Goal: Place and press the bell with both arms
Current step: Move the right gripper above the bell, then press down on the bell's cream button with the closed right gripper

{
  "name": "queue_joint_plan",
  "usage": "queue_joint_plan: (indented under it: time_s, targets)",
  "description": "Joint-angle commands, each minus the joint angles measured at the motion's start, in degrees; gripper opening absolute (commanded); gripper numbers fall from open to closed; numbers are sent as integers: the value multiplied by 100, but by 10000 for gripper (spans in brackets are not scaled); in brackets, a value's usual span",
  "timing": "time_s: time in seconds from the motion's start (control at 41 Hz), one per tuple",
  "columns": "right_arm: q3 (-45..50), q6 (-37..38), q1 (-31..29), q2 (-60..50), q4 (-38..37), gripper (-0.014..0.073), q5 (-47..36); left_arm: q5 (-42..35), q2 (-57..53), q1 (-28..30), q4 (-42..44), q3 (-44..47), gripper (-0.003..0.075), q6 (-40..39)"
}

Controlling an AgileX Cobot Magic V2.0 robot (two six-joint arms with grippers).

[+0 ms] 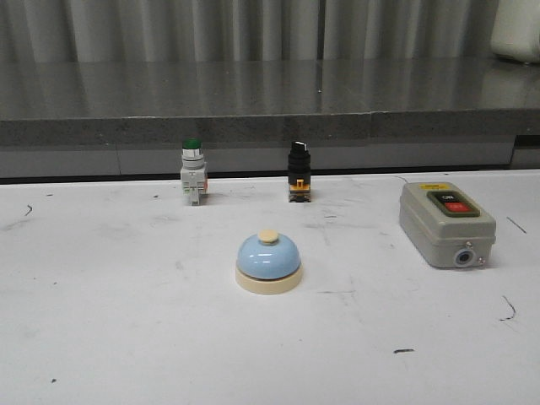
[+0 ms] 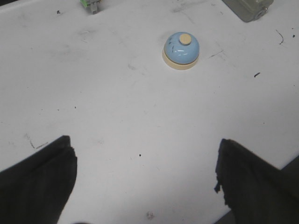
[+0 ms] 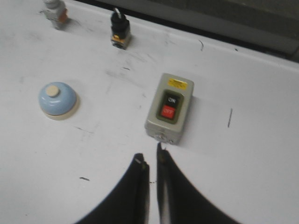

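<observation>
**White table, three devices, one bell, two empty grippers**

White and scuffed, the flat table top carries four small things in the front view, and neither arm appears in that view.

Going left to right: one green-capped push button on a pale grey body stands upright near the far edge. Next is the single small light-blue domed desk bell with a cream round base and cream knob on top, sitting upright nearer the camera than the others, roughly at the middle of the table and well apart from everything else. Behind it and slightly to its right stands one black selector switch with a white-marked knob and a yellow base, in line with the green-capped button along the far edge. At the far right lies one grey rectangular on/off switch box with a black button and a red button on its face and a small yellow label.

Beyond the table runs a grey speckled stone ledge, with pale curtain folds behind it.

The left wrist view shows the left gripper with its two dark fingers set wide apart, nothing between them, above bare table; the bell lies well ahead of it. The right wrist view shows the right gripper with its two dark pointed fingertips brought almost together, a thin slit between them, holding nothing, just short of the grey box; the bell sits off to one side.
</observation>
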Motion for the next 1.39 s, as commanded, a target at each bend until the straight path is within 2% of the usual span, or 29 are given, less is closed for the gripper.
queue_joint_plan:
  time_s: [0.0, 0.39, 0.634, 0.902, 1.146, 1.366]
  targets:
    - [-491, -117, 319, 116, 45, -36, -258, -351, -31, 17, -72, -163, 586, -7]
    - [-2043, -345, 1422, 1952, 40, -52, 706, -351, -31, 17, -72, -163, 586, -7]
    - [-3036, -345, 1903, 3365, 34, -52, 912, -351, -31, 17, -72, -163, 586, -7]
    - [-3933, -345, 2029, 4668, 34, -52, 958, -351, -31, 17, -72, -163, 586, -7]
    - [-4370, -345, 2029, 5629, -26, -52, 930, -351, -31, 17, -72, -163, 586, -7]
    - [-4433, -345, 2029, 6481, -53, -52, 375, -351, -31, 17, -72, -163, 586, -7]
